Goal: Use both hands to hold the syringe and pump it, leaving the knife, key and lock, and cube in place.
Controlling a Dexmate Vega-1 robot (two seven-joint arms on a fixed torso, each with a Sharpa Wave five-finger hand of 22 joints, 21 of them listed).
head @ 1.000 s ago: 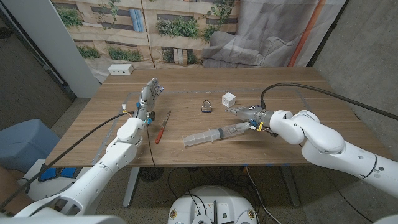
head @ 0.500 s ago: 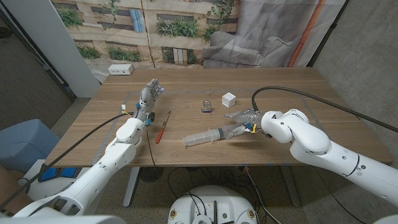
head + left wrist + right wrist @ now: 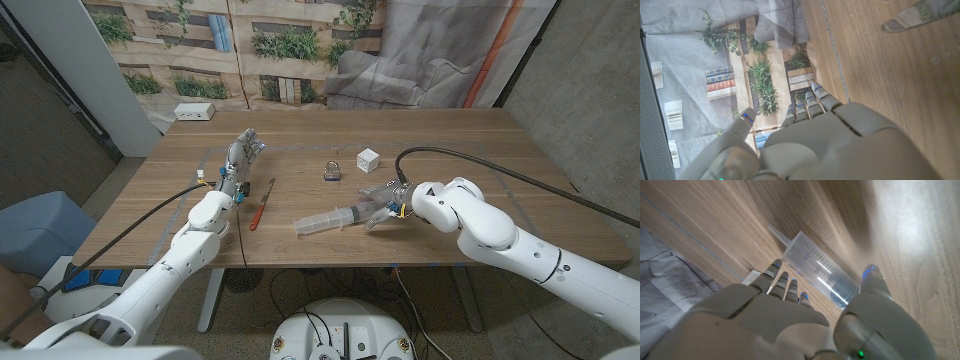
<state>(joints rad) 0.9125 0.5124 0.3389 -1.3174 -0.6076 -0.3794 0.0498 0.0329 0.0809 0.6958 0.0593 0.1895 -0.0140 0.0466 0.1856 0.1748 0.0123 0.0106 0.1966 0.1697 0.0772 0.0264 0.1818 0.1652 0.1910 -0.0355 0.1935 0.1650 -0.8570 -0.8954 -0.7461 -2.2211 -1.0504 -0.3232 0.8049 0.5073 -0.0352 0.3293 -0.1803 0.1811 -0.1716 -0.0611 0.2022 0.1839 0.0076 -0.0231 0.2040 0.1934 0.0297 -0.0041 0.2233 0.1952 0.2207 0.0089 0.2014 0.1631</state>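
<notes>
We judged the task barely begun: on the table point(image 3: 480, 140) our right hand point(image 3: 385, 207) had its spread fingers around the syringe's plunger end without a firm grip, while our left hand point(image 3: 240, 155) waited open, well apart. The clear, marked syringe point(image 3: 335, 218) lay near the front edge; nothing pumped yet.

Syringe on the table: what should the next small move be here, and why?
Probably close the right hand around the syringe barrel. In the right wrist view its fingers and thumb sit on either side of the clear barrel, which lies on the table not yet gripped. The left hand waits open beyond the knife, so a right-hand hold likely comes first.
</notes>
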